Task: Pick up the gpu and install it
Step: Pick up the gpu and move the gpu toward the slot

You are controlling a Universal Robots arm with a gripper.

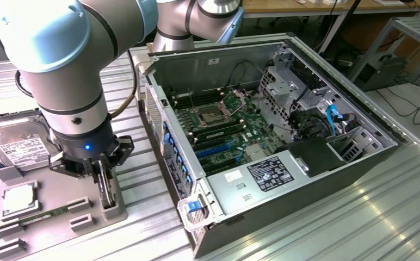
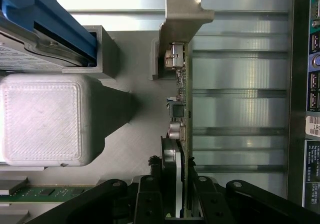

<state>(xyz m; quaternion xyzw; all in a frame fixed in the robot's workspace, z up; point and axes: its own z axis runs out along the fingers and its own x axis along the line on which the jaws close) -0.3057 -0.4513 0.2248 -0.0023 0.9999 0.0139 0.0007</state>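
Black gripper [image 1: 103,178] [image 2: 176,186] astride thin dark gpu card with silver bracket [image 1: 110,198] [image 2: 181,97], upright in grey fixture tray [image 1: 54,204], 8 o'clock of open black computer case [image 1: 304,209]; clamped.

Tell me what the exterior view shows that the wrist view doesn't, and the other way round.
Exterior view: the robot arm and the motherboard inside the open computer case. Wrist view: the silver bracket at the gpu's end and the small components along its edge. Both: the gpu standing on edge in the grey holder, the gripper right at it, and the green memory stick.
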